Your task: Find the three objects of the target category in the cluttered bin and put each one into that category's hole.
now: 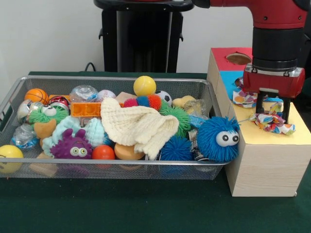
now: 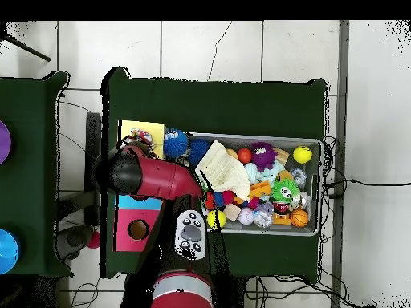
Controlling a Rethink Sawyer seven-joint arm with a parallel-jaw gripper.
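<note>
The wire mesh bin (image 1: 19,87) fills the left of the front view and also shows in the overhead view (image 2: 315,144). The pale wooden box stands to its right, with its yellow top (image 1: 291,138) nearest the camera. My gripper (image 1: 273,115) hangs open just above the yellow top. One printed cloth piece (image 1: 273,122) lies crumpled on the yellow top between and below the fingers (image 1: 260,104). A second printed piece (image 1: 244,98) lies behind the gripper, at the blue-yellow border. The yellow top's hole is hidden. No printed piece shows in the bin. From overhead, a printed piece (image 2: 144,138) peeks out beside the arm (image 2: 156,178).
The bin holds a cream knitted cloth (image 1: 138,126), a pale mint knitted cloth (image 1: 95,131), spiky and furry balls, a yellow ball (image 1: 144,85) and other toys. A blue furry ball with eyes (image 1: 218,138) rests at the bin's right end against the box. The red top's hole (image 1: 238,58) is open.
</note>
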